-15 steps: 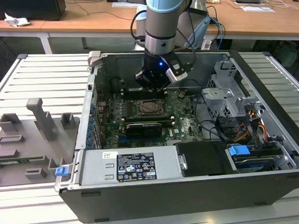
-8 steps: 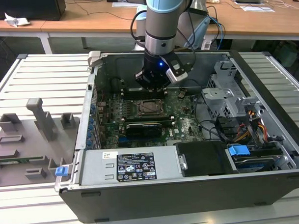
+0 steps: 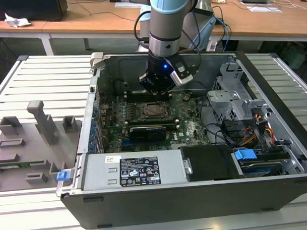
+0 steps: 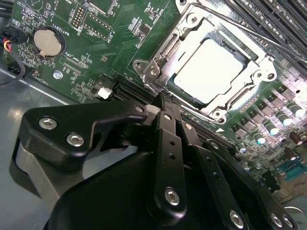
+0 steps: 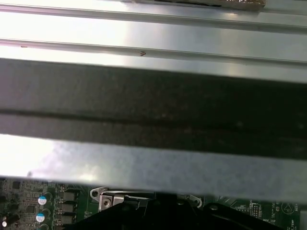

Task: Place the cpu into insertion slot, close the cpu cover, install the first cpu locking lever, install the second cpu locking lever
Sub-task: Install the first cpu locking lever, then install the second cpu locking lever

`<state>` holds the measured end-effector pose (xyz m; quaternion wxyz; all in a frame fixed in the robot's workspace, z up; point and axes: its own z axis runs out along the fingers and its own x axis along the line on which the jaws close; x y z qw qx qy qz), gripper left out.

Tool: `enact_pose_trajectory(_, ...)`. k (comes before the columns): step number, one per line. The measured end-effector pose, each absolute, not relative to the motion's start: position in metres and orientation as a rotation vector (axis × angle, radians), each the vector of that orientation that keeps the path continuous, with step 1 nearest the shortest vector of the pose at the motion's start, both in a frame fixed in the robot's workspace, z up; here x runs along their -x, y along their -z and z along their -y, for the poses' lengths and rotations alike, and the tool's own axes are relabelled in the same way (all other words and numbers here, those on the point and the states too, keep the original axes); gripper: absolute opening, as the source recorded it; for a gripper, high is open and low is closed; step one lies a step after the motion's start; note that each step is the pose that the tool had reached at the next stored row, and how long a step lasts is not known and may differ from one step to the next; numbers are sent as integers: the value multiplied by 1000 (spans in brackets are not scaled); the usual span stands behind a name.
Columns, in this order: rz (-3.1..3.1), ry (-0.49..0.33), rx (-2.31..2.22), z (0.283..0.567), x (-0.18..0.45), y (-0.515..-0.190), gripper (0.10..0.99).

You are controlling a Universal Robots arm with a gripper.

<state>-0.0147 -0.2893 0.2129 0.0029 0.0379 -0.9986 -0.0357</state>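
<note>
One cpu [image 4: 211,72], one cpu cover [image 4: 169,49], one coin battery [image 4: 49,41], one hand [image 4: 165,103]

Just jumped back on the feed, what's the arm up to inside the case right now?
The arm has its gripper down inside the open computer case, just above the green board. In the second wrist view the fingers are pressed together with nothing between them, their tip right at the edge of the insertion slot. The cpu already sits in the slot, and the cpu cover lies down around it. A thin lever rod runs along the far side of the socket.
</note>
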Motion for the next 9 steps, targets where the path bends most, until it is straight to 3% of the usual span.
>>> enact_pose_trajectory(9, 3132, 112, -119, 291, 15, -213, 106)
